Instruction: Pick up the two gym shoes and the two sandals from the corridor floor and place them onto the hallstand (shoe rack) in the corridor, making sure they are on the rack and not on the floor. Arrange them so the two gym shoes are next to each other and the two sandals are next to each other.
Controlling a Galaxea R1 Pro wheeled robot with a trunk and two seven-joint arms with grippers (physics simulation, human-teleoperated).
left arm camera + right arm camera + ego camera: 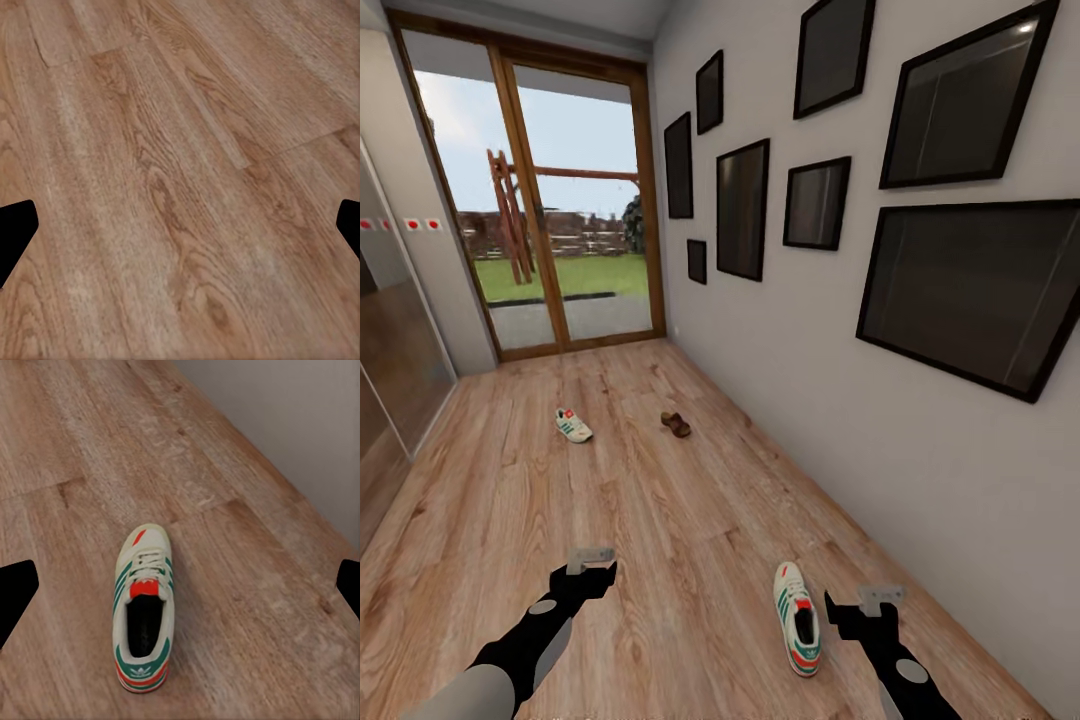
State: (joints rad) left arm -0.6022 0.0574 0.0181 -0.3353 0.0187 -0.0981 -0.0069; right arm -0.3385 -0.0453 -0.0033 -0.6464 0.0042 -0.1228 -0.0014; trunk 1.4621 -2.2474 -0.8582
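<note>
**Q:** Identify the shoes and give their positions.

**A:** Near shoe: white lace-up upper, green side stripes, red tongue label, red-orange heel trim. It lies flat on the floor at 5 o'clock in the head view, toe pointing away from the robot, just left of the right gripper. In the right wrist view the same shoe sits between the two dark fingertips without touching either. Far shoe: same colours, at 8 o'clock from centre, angled, well apart from the first. Sandal: small, brown, dark sole, level with the far shoe and to its right (strap detail too small to tell).

**Q:** State of both grippers?

**A:** Right: jaws spread wide, nothing between them but the shoe below. Left gripper: jaws likewise wide, hanging above bare planks, at 7 o'clock in the head view.

**Q:** Edges and clearance?

**A:** Wall runs along the right, from 5 o'clock back to 12 o'clock, carrying black-framed pictures; the near shoe lies near its base. Glass doors close the far end. A glossy wardrobe front bounds the left at 9 o'clock. Between the near shoe and the far items the floor lies open.
</note>
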